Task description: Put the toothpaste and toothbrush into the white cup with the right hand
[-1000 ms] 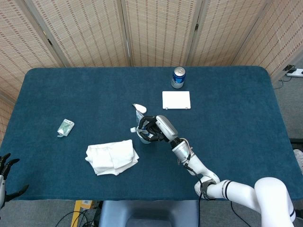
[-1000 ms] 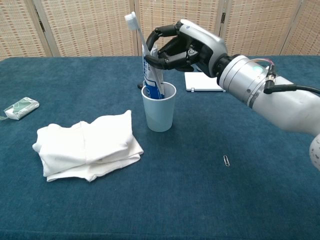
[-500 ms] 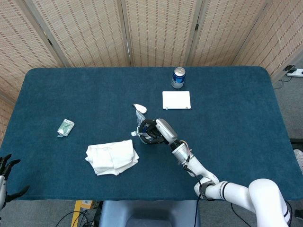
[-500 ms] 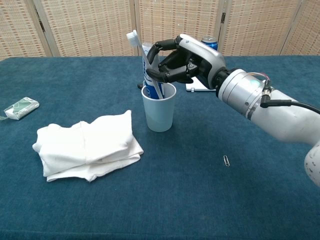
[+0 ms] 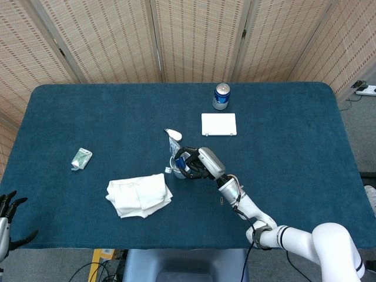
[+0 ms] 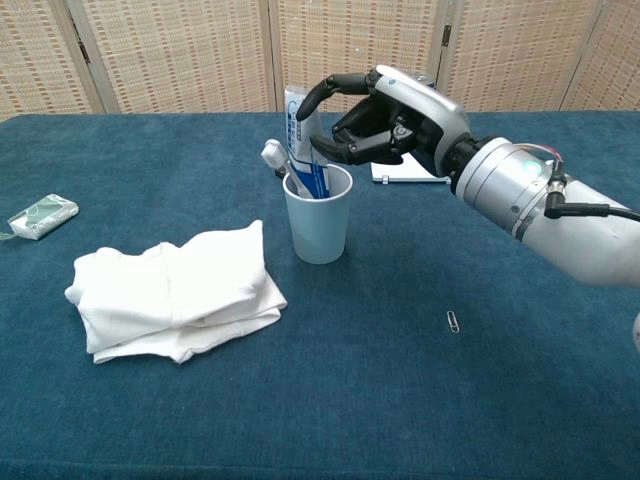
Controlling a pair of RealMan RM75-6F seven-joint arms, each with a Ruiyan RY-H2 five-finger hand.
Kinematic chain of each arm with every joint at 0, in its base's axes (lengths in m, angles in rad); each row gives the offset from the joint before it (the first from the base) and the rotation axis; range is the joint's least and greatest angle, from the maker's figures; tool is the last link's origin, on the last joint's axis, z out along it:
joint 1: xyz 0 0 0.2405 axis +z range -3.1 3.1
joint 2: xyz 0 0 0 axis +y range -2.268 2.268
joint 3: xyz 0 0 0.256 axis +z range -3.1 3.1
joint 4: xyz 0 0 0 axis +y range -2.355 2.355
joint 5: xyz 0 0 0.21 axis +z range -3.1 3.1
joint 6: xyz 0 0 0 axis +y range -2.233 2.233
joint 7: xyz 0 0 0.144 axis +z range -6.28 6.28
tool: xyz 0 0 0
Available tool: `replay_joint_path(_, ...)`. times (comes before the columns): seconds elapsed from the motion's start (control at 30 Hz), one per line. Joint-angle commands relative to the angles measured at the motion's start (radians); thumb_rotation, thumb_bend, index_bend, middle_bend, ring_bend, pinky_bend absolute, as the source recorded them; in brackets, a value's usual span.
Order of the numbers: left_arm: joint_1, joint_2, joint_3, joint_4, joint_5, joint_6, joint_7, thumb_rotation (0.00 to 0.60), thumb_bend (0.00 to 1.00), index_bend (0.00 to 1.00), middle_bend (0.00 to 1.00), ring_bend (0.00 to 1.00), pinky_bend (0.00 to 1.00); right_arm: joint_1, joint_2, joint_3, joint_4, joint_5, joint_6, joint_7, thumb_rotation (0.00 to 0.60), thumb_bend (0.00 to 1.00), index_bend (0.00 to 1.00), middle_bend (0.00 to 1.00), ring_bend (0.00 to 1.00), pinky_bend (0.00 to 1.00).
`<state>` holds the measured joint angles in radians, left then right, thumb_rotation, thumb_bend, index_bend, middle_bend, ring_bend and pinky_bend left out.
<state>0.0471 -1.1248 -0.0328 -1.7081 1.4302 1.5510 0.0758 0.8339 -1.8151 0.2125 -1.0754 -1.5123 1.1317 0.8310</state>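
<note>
A white cup stands mid-table, with the blue-and-white toothpaste tube upright in it. The toothbrush lies low in the cup and leans left, its white head just over the rim. My right hand hovers above and right of the cup with its fingers spread and arched over the tube, holding nothing. From overhead that right hand covers most of the cup, while the toothpaste tube sticks out beyond it. My left hand hangs off the table's near-left corner, fingers apart.
A folded white towel lies left of the cup. A small green packet sits at the far left. A white flat box and a blue can stand behind the cup. A paper clip lies at front right.
The toothbrush has dropped from upright in my right hand's grip down into the cup, leaning left. The hand's fingers have spread and the hand has shifted slightly right.
</note>
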Motion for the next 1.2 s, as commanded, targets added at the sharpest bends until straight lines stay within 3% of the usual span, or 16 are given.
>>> replay_joint_path(0.03, 0.0, 0.0, 0.0, -0.001, 0.001, 0.001, 0.0, 0.6, 0.2, 0.23, 0.1, 0.04, 0.14, -0.003, 0.003, -0.003, -0.001, -0.004, 0.008, -0.004, 0.6, 0.3, 0.38, 0.93, 0.99, 1.0)
replay_joint_path(0.3, 0.0, 0.005, -0.003, -0.006, 0.002, 0.007, 0.003, 0.6, 0.2, 0.23, 0.1, 0.04, 0.14, -0.044, 0.078, -0.023, -0.07, -0.028, 0.067, -0.091, 0.6, 0.3, 0.33, 0.9, 0.97, 1.0)
replay_joint_path(0.43, -0.002, 0.006, -0.008, -0.003, 0.002, 0.011, 0.0, 0.6, 0.2, 0.23, 0.1, 0.04, 0.14, -0.085, 0.179, -0.05, -0.154, -0.023, 0.069, -0.245, 0.6, 0.31, 0.33, 0.87, 0.94, 1.0)
replay_joint_path(0.67, -0.017, -0.003, -0.018, -0.003, 0.015, 0.008, 0.003, 0.6, 0.2, 0.23, 0.1, 0.04, 0.14, -0.202, 0.414, -0.089, -0.421, 0.087, 0.058, -0.577, 0.6, 0.37, 0.37, 0.75, 0.81, 0.99)
replay_joint_path(0.8, -0.026, -0.011, -0.023, -0.001, 0.027, 0.011, 0.005, 0.6, 0.2, 0.23, 0.1, 0.04, 0.14, -0.264, 0.547, -0.122, -0.553, 0.147, 0.053, -0.7, 0.6, 0.37, 0.38, 0.61, 0.63, 0.8)
replay_joint_path(0.93, -0.034, -0.014, -0.025, -0.007, 0.028, 0.004, 0.011, 0.6, 0.2, 0.23, 0.1, 0.04, 0.14, -0.324, 0.634, -0.165, -0.608, 0.151, 0.075, -0.756, 0.6, 0.37, 0.38, 0.46, 0.44, 0.59)
replay_joint_path(1.2, -0.053, -0.022, -0.028, -0.024, 0.038, -0.01, 0.028, 0.6, 0.2, 0.23, 0.1, 0.04, 0.14, -0.466, 0.686, -0.232, -0.607, 0.085, 0.22, -0.8, 0.6, 0.37, 0.28, 0.28, 0.22, 0.35)
